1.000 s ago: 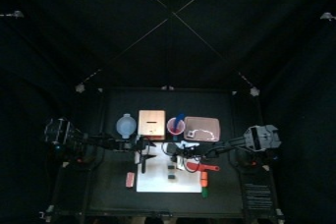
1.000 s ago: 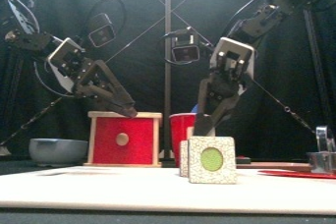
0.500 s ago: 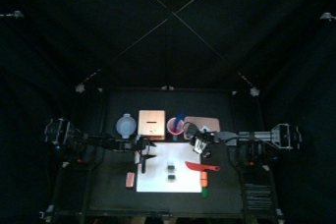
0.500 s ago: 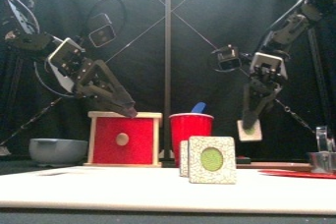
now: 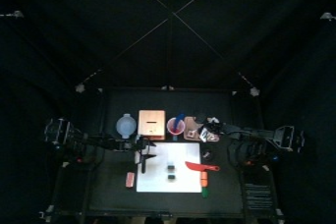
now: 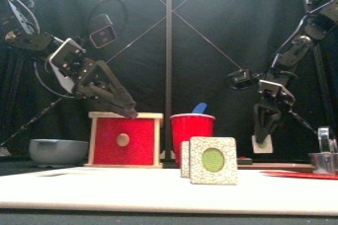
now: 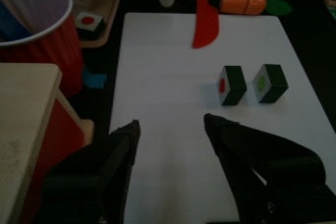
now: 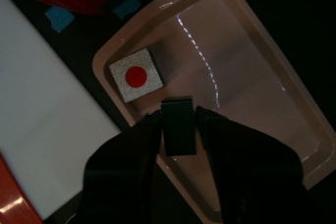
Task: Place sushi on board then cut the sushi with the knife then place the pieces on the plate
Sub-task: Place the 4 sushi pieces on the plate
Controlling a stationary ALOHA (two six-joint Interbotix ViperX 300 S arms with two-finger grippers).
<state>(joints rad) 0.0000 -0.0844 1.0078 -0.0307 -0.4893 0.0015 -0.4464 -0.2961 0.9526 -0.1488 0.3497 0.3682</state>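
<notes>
Two dark green sushi pieces point(image 7: 233, 84) point(image 6: 211, 160) stand side by side on the white board point(image 7: 171, 120) point(image 5: 184, 181). The red knife point(image 7: 203, 17) lies flat across the board's right edge. My right gripper point(image 8: 178, 120) point(image 6: 262, 135) is shut on another sushi piece point(image 8: 178, 108), held low over the pink tray point(image 8: 250, 81) point(image 5: 203, 124). A piece with a red centre point(image 8: 134, 74) lies flat near the tray's corner. My left gripper point(image 7: 168, 130) point(image 6: 128, 109) hangs open above the board's left side, holding nothing.
The red cup point(image 6: 193, 135) with a blue knife point(image 6: 200, 109) stands behind the board, beside the wooden box point(image 6: 125, 139). The blue-grey bowl point(image 6: 58, 151) sits far left. An orange toy food point(image 7: 243, 1) lies in front of the knife. A metal cutter point(image 6: 323, 157) stands at the right.
My right gripper carried a sushi piece from over the board to the back right and lowered it over the pink tray. The left arm has not moved.
</notes>
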